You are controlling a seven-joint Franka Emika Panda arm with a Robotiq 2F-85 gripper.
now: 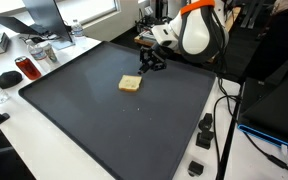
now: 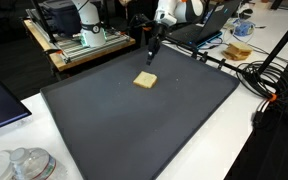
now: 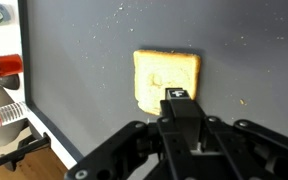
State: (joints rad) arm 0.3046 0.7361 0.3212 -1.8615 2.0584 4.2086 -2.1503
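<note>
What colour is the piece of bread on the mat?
The bread is pale golden tan, clearest in the wrist view.

Slice of bread (image 1: 130,84) lies flat on the dark mat (image 1: 94,130), toward its far side. Gripper (image 1: 148,64) hangs just beyond the slice, seemingly clear of it; finger spacing too small to read. White-and-orange arm (image 1: 194,30) behind. Red container (image 1: 25,68) stands off the mat.

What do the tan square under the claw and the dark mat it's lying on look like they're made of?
Square: probably bread, though it could be a foam replica; matte tan face, darker crust-like edge, porous surface.
Mat: probably rubber or soft plastic; flat dark grey, matte, dotted with pale specks.
</note>
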